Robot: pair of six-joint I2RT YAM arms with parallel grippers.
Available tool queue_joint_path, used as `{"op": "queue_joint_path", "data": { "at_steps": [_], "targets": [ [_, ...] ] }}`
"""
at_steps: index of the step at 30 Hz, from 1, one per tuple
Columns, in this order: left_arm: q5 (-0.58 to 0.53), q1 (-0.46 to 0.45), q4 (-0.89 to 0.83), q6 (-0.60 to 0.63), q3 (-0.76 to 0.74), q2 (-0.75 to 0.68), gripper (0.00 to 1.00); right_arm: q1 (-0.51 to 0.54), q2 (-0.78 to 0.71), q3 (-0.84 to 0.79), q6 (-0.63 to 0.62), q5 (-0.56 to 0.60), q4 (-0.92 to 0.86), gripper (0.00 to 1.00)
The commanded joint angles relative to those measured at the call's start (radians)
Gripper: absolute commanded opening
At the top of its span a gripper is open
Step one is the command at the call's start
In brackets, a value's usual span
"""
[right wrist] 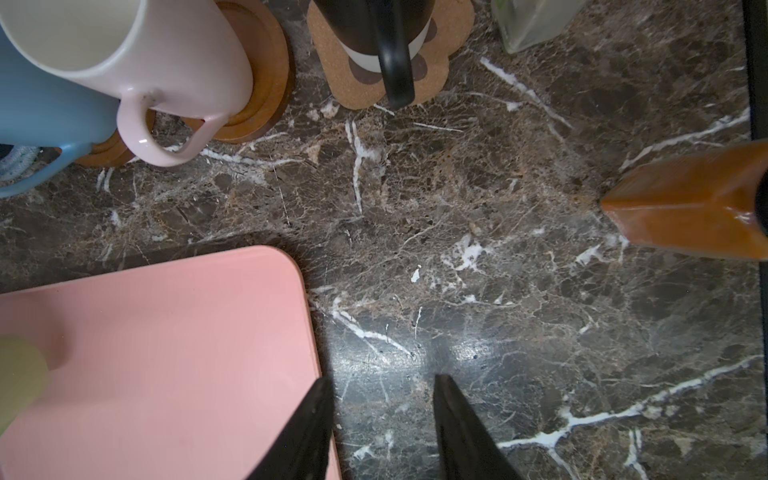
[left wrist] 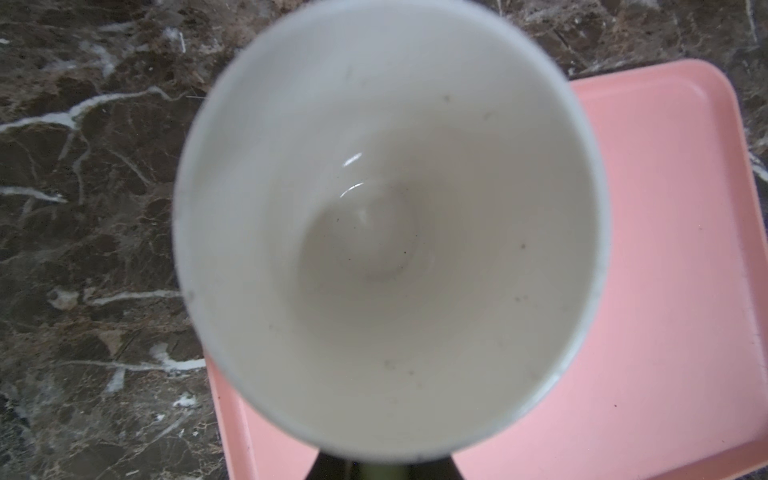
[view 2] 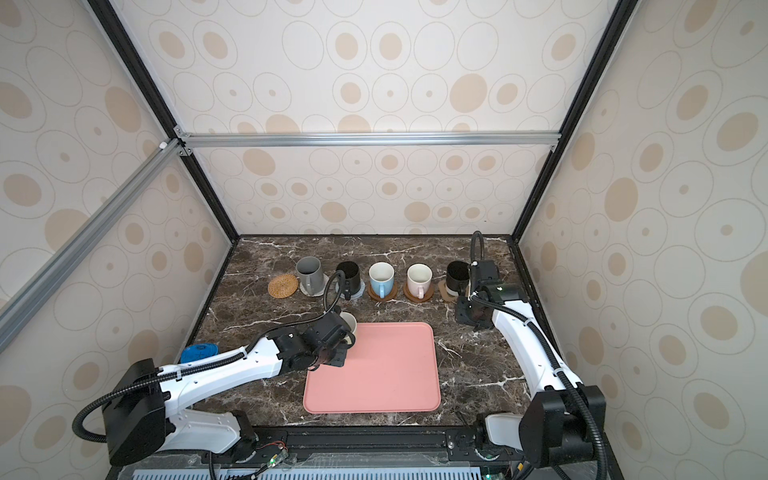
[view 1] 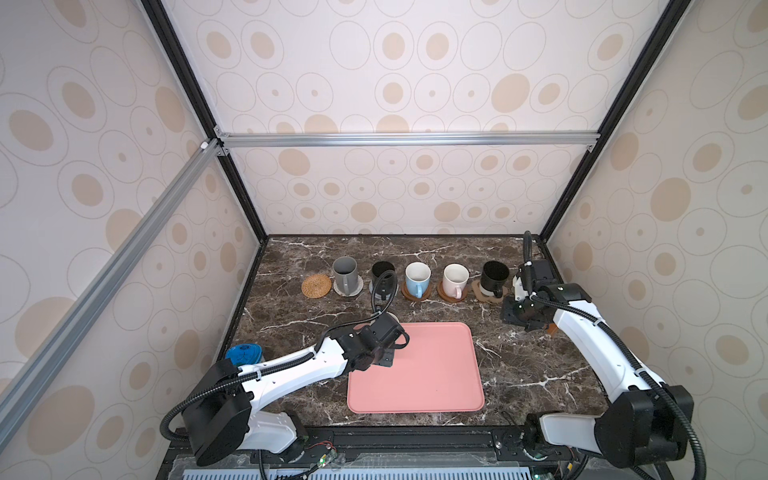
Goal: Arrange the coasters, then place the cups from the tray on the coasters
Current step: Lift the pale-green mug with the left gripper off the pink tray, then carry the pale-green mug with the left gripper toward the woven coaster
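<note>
Though obscured from above, cup [left wrist: 390,232] interior plain in left wrist view.

Only the rattan coaster [view 1: 316,286] lies bare, the grey cup [view 1: 345,275] standing just beside it.

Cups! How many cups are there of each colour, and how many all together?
Grey ceramic mug: 1
Black ceramic mugs: 2
Light blue ceramic mug: 1
Pale pink ceramic mug: 1
Pale green ceramic mug: 1
Total: 6
</note>
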Motion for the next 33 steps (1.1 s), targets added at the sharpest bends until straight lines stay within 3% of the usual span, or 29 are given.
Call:
{"op": "queue_joint_path", "data": {
  "at_steps": [1,33],
  "targets": [
    [-0.045,0.035,0.044,0.021,0.001,-0.051,0.13,-0.007,-0.005,0.01,0.01,0.002,-0.027,0.43],
    [0.009,0.382,0.078,0.188,-0.03,-0.168,0.12,-0.007,-0.004,0.03,0.03,0.016,-0.053,0.43]
  ]
}}
